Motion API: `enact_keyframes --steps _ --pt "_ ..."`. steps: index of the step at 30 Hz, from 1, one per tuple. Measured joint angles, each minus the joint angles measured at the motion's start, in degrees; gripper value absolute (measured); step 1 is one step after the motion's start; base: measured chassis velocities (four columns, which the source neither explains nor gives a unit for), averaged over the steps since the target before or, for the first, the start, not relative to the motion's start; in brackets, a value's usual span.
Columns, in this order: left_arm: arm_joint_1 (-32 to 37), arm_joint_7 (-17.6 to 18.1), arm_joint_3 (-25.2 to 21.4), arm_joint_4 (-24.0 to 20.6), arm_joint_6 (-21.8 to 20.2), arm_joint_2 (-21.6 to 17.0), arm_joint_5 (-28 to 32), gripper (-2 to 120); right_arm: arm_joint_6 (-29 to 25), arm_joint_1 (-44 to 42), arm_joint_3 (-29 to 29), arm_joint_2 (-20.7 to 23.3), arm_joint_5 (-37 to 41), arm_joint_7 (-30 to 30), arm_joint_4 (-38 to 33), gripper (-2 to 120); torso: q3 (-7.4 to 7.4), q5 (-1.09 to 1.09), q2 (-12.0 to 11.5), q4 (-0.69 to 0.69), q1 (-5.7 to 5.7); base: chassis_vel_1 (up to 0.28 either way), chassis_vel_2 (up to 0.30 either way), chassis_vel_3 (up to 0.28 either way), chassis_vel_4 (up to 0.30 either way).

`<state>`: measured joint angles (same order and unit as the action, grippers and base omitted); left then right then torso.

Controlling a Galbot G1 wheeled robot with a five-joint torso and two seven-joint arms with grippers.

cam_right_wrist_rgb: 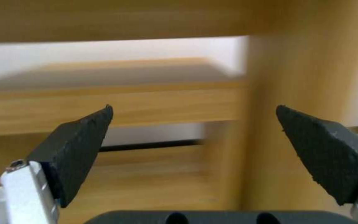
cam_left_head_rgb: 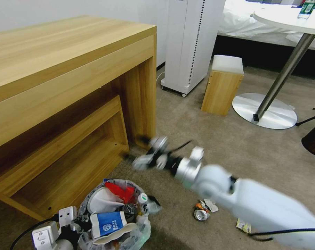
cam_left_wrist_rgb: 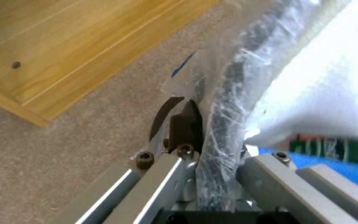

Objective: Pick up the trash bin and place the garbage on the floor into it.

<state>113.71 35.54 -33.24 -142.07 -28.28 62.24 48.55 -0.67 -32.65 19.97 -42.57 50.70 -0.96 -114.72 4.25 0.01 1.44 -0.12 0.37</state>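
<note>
Plastic-lined trash bin (cam_left_head_rgb: pixel 112 222) rim pinched by left end effector (cam_left_wrist_rgb: pixel 212 155), right end effector (cam_right_wrist_rgb: pixel 193 137) spread beside desk (cam_left_head_rgb: pixel 60 69).

— What colours filled the clear-bagged dark round trash bin (cam_left_head_rgb: pixel 113 215)?
— A red wrapper (cam_left_head_rgb: pixel 121 192), a blue-and-white packet (cam_left_head_rgb: pixel 108 222); beyond, beige carpet (cam_left_head_rgb: pixel 216 146) and a wood-grain counter (cam_left_head_rgb: pixel 60 69).

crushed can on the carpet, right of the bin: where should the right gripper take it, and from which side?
Probably from straight above. The crushed can lies on its side on the carpet, round end toward the camera, so close the fingers across its flattened body, not the end. Paper scraps touch it at the far side, so stay on the near half. The right gripper is open and empty above the floor.
</note>
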Motion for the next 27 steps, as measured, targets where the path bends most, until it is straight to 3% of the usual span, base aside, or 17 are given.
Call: enact_keyframes --steps 1,2,3,5,7,10,15,18,19,21,27 --pt "-0.1 -1.0 0.2 0.0 0.0 0.3 -0.9 0 3.6 -5.9 -9.4 3.1 -5.3 3.2 -0.3 100 0.00 -0.01 0.0 0.00 0.00 0.000 0.000 0.000 0.000" --pt "0.0 -1.2 0.2 -0.2 0.0 0.3 -1.1 0 5.0 -9.5 -13.4 4.2 -6.5 4.7 -0.4 100 0.00 0.00 0.0 0.00 0.00 0.000 0.000 0.000 0.000" --pt "0.0 -1.2 0.2 -0.2 0.0 0.3 -1.1 0 5.0 -9.5 -13.4 4.2 -6.5 4.7 -0.4 100 0.00 0.00 0.0 0.00 0.00 0.000 0.000 0.000 0.000" --pt "0.8 -2.2 0.0 -0.6 0.4 -0.1 -2.2 0 7.5 -20.9 -25.0 5.9 -7.8 6.8 -0.5 100 0.00 0.05 0.0 -0.04 0.00 0.000 0.000 0.000 0.000" --pt "1.0 -2.7 0.2 -0.6 0.5 -0.1 -2.9 0 8.1 -23.4 -27.7 5.9 -7.8 7.3 -0.7 100 0.00 0.04 0.0 -0.03 -0.01 0.000 0.000 0.000 0.000" --pt "1.5 -3.7 1.4 0.0 1.2 0.3 -4.9 0 9.2 -31.9 -37.1 5.4 -7.8 8.3 -0.9 100 0.00 0.01 0.0 0.01 -0.01 0.000 0.000 0.000 0.000" --pt "1.2 -3.9 2.0 0.2 1.3 0.3 -5.2 0 7.6 -36.8 -42.0 5.2 -13.2 4.6 1.2 100 -0.01 0.01 0.0 0.00 -0.01 0.000 0.000 0.000 0.000" --pt "1.6 -3.9 1.8 -0.3 1.3 -0.6 -4.9 0 6.9 -39.6 -44.7 7.5 -18.1 -4.1 5.6 100 -0.01 0.01 0.0 0.00 -0.01 0.000 0.000 0.000 0.000" --pt "1.6 -3.9 1.8 -0.3 1.3 -0.6 -4.9 0 6.9 -39.6 -44.7 7.5 -18.1 -4.1 5.6 100 -0.01 0.01 0.0 0.00 -0.01 0.000 0.000 0.000 0.000" --pt "1.5 -3.5 1.7 -0.2 1.3 -0.9 -5.2 0 6.2 -39.7 -44.3 9.7 -20.3 -11.3 9.8 100 -0.01 0.00 0.0 0.00 -0.01 0.000 0.000 0.000 0.000" --pt "2.4 -4.1 2.6 0.2 1.4 0.5 -7.9 0 8.5 -38.4 -38.3 11.7 -22.5 -14.5 14.7 100 0.00 0.00 0.0 0.00 -0.01 0.000 0.000 0.000 0.000"
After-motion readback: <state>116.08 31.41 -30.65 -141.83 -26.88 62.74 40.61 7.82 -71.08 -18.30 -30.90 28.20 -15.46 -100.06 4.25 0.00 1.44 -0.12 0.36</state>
